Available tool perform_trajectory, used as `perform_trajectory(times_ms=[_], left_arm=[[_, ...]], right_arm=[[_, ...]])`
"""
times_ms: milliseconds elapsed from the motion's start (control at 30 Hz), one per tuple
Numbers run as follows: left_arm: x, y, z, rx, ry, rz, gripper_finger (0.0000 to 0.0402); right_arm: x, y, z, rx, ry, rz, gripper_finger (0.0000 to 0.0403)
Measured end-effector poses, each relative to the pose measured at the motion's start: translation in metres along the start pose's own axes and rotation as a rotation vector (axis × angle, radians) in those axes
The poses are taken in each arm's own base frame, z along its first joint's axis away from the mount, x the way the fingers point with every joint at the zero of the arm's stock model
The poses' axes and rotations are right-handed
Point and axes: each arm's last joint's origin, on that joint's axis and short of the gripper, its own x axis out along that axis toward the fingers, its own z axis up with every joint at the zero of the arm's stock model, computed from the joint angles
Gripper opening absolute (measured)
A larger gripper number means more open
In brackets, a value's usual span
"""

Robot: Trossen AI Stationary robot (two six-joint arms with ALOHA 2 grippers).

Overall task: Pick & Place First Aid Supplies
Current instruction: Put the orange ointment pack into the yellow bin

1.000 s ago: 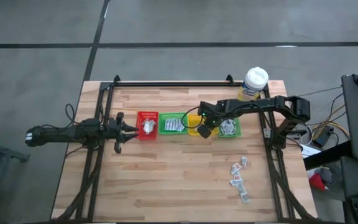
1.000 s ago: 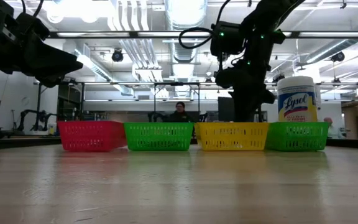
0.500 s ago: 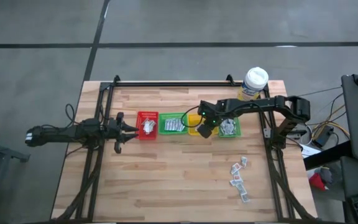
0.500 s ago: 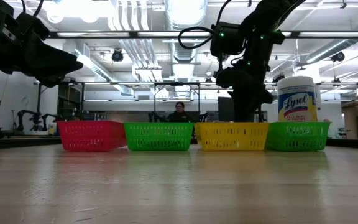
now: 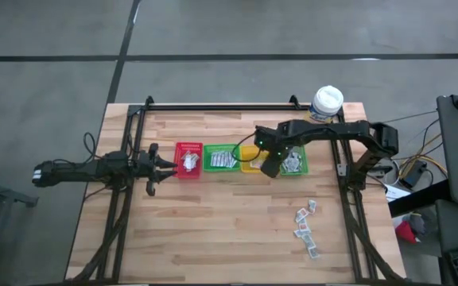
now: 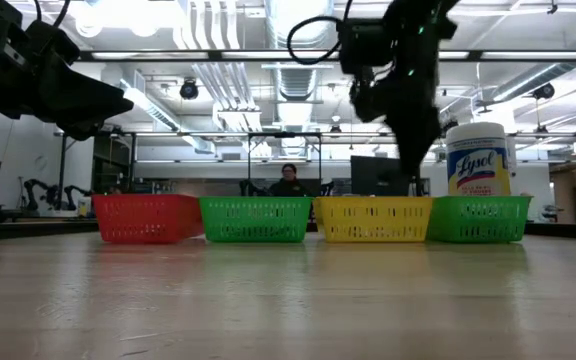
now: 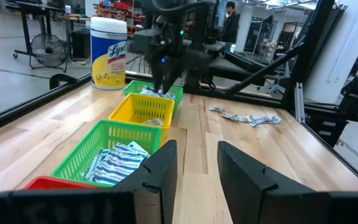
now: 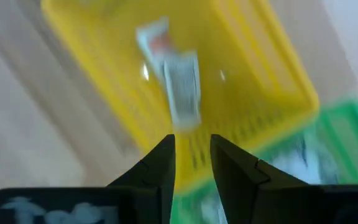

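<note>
A grey concrete floor (image 5: 229,48) crossed by dark seams surrounds the butcher-block desk (image 5: 213,230), and beyond it lies an open workshop with white ceiling ducts (image 6: 298,25), bright strip lights (image 6: 218,55), a floor fan (image 7: 42,46), and a person (image 6: 289,180) seated at the back.

The setting is a robotics lab or industrial workshop. A wooden counter (image 5: 213,230) with a dark metal frame stands on a grey concrete floor (image 5: 213,40), and beyond it the low view shows exposed ceiling ducts (image 6: 298,70), strip lights and open rafters. Further evidence: other workbenches and dark frames (image 7: 272,37) in the room, a floor fan (image 7: 45,50), a person (image 6: 289,181) seated at a monitor, and cabling (image 5: 420,163) beside the counter.
</note>
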Motion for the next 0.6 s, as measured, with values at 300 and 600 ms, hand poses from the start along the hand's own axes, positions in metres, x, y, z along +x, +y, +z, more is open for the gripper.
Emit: perform_trajectory(times_ms=[300,600], left_arm=[[0.000,0.000,0.000,0.000,0.000,0.000,0.0113],[0.000,0.000,0.000,0.000,0.000,0.000,0.0113]], right_arm=[[-0.038,0.038,-0.045,-0.149,0.163,-0.037,0.0077],[-0.054,0.080,-0.106,-0.173,0.141,-0.007,0.0046]])
